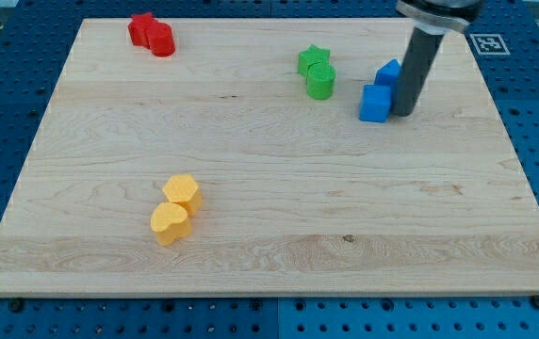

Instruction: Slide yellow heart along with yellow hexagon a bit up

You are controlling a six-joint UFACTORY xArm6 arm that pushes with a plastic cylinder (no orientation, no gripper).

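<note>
The yellow heart (169, 224) lies at the board's lower left. The yellow hexagon (183, 192) touches it just above and to the right. My tip (403, 114) is far off at the upper right, right beside the blue cube (375, 103) and in front of a second blue block (388, 72). The rod rises from there to the view's top edge.
A green star (314, 60) and a green cylinder (320, 81) sit together left of the blue blocks. Two red blocks (151, 34) sit together at the upper left. The wooden board (269, 217) lies on a blue perforated table.
</note>
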